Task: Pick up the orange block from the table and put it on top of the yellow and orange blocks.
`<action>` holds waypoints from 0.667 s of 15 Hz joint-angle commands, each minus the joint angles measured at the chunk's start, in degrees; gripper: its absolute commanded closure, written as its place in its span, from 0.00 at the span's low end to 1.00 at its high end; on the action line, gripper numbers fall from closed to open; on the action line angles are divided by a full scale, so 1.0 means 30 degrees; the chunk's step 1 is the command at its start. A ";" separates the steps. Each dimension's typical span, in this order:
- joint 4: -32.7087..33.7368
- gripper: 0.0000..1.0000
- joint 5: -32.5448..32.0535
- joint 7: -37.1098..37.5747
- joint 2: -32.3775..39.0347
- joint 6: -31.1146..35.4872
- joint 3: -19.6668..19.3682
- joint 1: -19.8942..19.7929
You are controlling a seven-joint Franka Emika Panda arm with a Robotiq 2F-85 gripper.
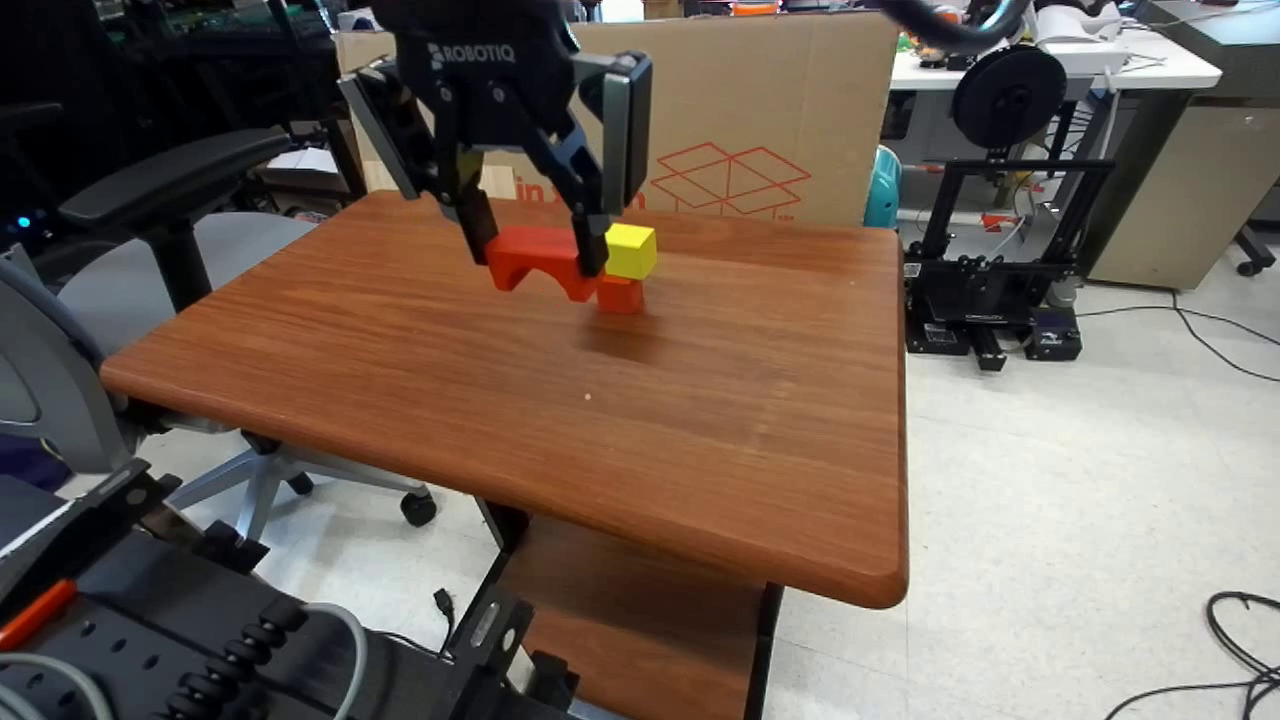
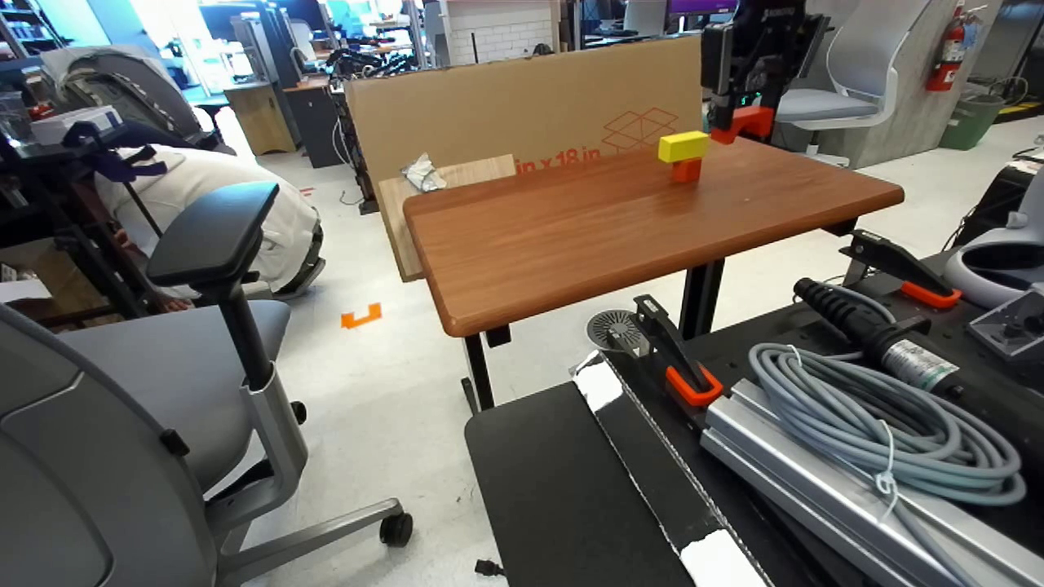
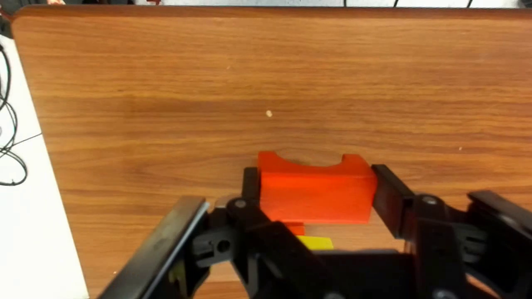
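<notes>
The orange block (image 1: 535, 253) is arch-shaped, with its notch facing down. My gripper (image 1: 540, 240) is shut on its two ends and holds it above the table (image 1: 700, 420). The held block also shows in an exterior view (image 2: 749, 122) and fills the jaws in the wrist view (image 3: 318, 199). Beside it stands a small stack: a yellow block (image 1: 632, 252) lying on a small orange block (image 1: 620, 295). In an exterior view, the yellow block (image 2: 683, 147) overhangs the orange one (image 2: 686, 170), left of the held block. In the wrist view, a gripper finger partly hides the stack.
A large cardboard sheet (image 1: 740, 110) stands behind the table. A grey chair (image 1: 190, 260) stands against one table side. A black bench with clamps and coiled cable (image 2: 881, 424) lies in the foreground. A black printer (image 1: 1000, 270) stands on the floor beyond the table.
</notes>
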 commanded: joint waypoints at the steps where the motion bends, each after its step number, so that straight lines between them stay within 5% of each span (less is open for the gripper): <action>1: 0.0973 0.58 0.0393 -0.2127 -0.0184 -0.1114 -0.0173 -0.0740; 10: 0.4377 0.58 0.1074 -0.4013 0.1532 -0.3042 0.0081 -0.1147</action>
